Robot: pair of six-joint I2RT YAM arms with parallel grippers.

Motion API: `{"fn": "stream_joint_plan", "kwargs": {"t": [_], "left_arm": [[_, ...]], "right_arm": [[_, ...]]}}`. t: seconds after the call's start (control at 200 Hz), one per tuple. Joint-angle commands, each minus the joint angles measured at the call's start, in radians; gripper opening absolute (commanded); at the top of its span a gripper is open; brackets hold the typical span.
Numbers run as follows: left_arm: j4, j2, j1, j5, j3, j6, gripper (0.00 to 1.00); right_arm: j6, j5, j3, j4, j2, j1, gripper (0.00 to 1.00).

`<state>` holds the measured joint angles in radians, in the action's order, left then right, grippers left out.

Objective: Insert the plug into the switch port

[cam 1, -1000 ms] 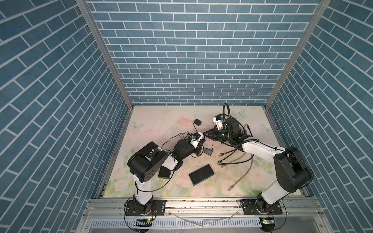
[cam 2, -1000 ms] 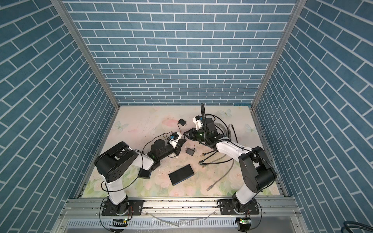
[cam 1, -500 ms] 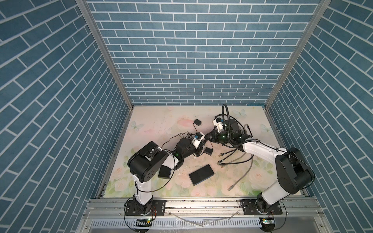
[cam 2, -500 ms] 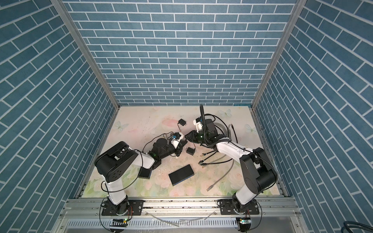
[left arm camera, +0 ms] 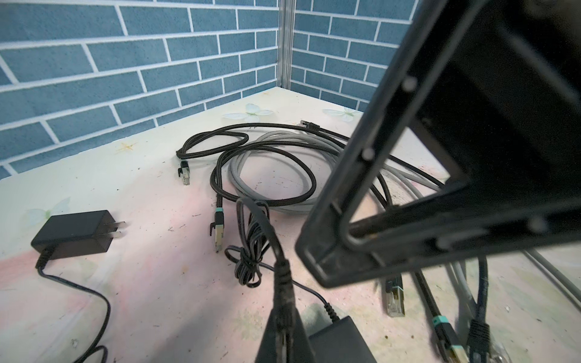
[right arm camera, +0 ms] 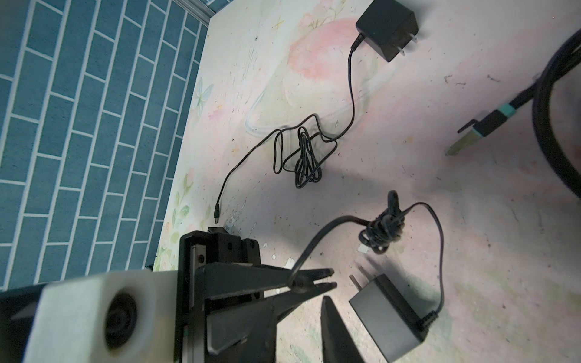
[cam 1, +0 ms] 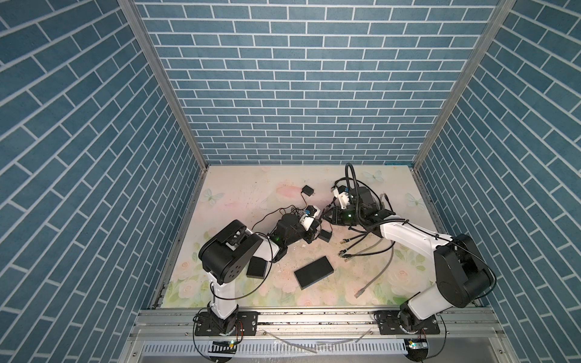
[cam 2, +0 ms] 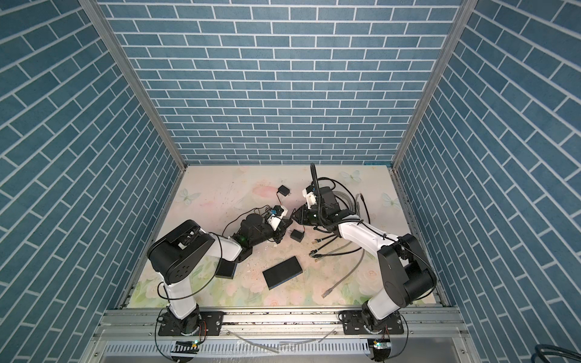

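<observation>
L gripper [right arm camera: 332, 278] fingers are clamped on the plug [right arm camera: 297, 280] mid-table. The switch [cam 1: 313, 272] lies flat, well apart toward the front. Near adapter [cam 1: 325, 235] sits between them. R gripper [cam 1: 327, 216] crowds the L tips; it's part open. Only R wrist view shows you the spare barrel tip [right arm camera: 217, 210]. Count: 2 adapters incl. far adapter [cam 1: 307, 190], 2 flat boxes incl. 2nd box [cam 1: 256, 267]. LAN cables [left arm camera: 218, 231] too tangled to count.
</observation>
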<state>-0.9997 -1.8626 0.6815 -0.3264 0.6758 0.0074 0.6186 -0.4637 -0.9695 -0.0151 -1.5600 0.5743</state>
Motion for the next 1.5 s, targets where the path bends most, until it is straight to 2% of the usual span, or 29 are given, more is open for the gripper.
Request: {"fn": "stream_joint_plan", "kwargs": {"t": [0.0,0.43,0.565,0.67,0.83,0.865,0.98,1.085,1.105,1.115,1.19,1.295,1.37,1.495], "left_arm": [[0.001,0.02,0.006,-0.022,0.019,-0.007,0.04],[-0.009,0.019,0.006,-0.035,0.015,-0.008,0.04],[-0.017,0.019,0.006,-0.037,0.013,-0.009,0.04],[-0.016,0.019,0.005,-0.035,0.013,-0.01,0.04],[-0.006,0.023,0.006,-0.01,0.01,-0.02,0.09],[0.007,0.027,0.006,0.002,0.013,-0.027,0.13],[0.153,0.061,0.005,0.015,0.052,-0.034,0.4],[0.439,0.103,0.003,-0.002,0.136,-0.028,0.82],[0.5,0.108,0.003,-0.003,0.157,-0.025,0.96],[0.526,0.111,0.003,-0.005,0.167,-0.021,0.99],[0.67,0.127,0.003,-0.017,0.213,-0.017,0.99],[0.665,0.162,0.003,0.02,0.187,-0.042,1.0],[0.725,0.185,0.004,0.12,0.199,-0.058,1.0],[0.85,0.193,0.004,0.317,0.255,-0.187,0.99]], "right_arm": [[-0.033,0.014,-0.055,0.009,-0.023,0.01,0.26],[-0.033,0.026,-0.094,0.03,-0.081,0.02,0.23],[-0.036,0.027,-0.104,0.027,-0.094,0.019,0.17],[-0.041,0.026,-0.108,0.024,-0.1,0.019,0.08],[-0.048,0.035,-0.108,0.015,-0.103,0.019,0.0],[-0.049,0.038,-0.106,0.012,-0.103,0.019,0.0],[-0.053,0.049,-0.109,-0.003,-0.101,0.02,0.0],[-0.074,0.088,-0.112,-0.034,-0.092,0.017,0.0],[-0.079,0.096,-0.113,-0.042,-0.09,0.017,0.0],[-0.081,0.101,-0.114,-0.045,-0.089,0.016,0.0],[-0.108,0.129,-0.112,-0.072,-0.083,0.01,0.0],[-0.148,0.168,-0.1,-0.104,-0.065,-0.005,0.0],[-0.154,0.183,-0.082,-0.109,-0.048,-0.024,0.0],[-0.158,0.193,-0.049,-0.106,-0.018,-0.051,0.0]]}}
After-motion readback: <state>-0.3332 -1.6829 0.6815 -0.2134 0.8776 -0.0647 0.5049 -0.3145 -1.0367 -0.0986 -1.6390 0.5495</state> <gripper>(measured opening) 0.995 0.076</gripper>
